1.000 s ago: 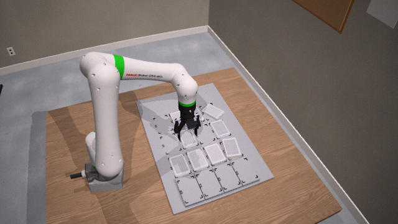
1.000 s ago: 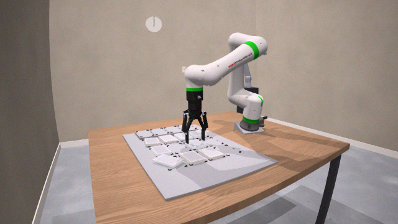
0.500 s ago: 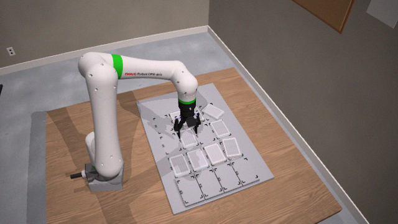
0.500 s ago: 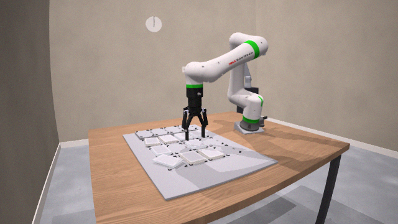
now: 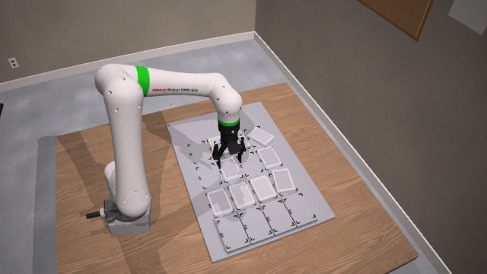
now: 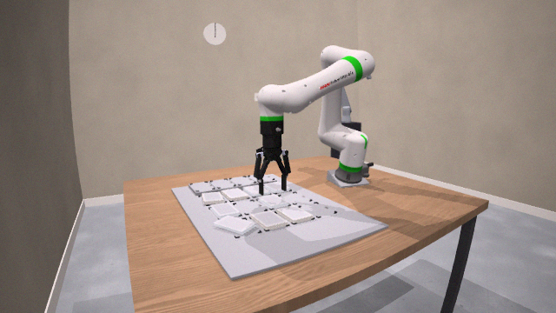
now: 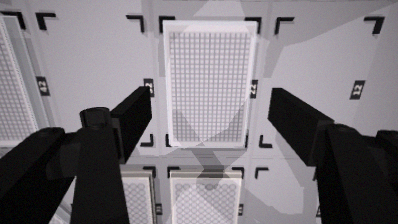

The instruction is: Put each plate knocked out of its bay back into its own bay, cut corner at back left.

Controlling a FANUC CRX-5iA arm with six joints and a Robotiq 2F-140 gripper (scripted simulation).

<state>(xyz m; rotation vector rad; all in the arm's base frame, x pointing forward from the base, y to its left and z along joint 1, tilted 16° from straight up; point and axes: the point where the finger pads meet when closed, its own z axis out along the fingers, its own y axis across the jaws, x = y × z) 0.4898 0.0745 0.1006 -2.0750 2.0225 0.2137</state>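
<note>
The gripper (image 5: pixel 230 164) (image 6: pixel 273 191) (image 7: pixel 211 100) is open and empty, above the 384-well plate in bay 22 (image 5: pixel 230 170) (image 6: pixel 274 201) (image 7: pixel 209 90). That plate lies between its corner pieces, apparently squared up; its seating height cannot be told. The plate at bay 41 (image 5: pixel 260 136) (image 6: pixel 235 224) is clearly turned and out of its corners. The plate at bay 43 (image 5: pixel 283 180) (image 6: pixel 212 198) sits askew, with corner pieces showing beyond it. The plate at bay 42 (image 5: pixel 269 157) (image 6: pixel 225 210) (image 7: pixel 11 85) looks roughly in line.
The deck (image 5: pixel 323 213) (image 6: pixel 239 269) carries plates at 13 (image 5: pixel 219 202), 23 (image 5: pixel 241 195) and 33 (image 5: pixel 262 188). Plates at 21 (image 6: pixel 295 214) (image 7: pixel 206 202) and 31 (image 6: pixel 269 220) (image 7: pixel 137 200) are partly hidden by the gripper in the top view. Column 4's raised floors (image 5: pixel 233 232) hold no plates.
</note>
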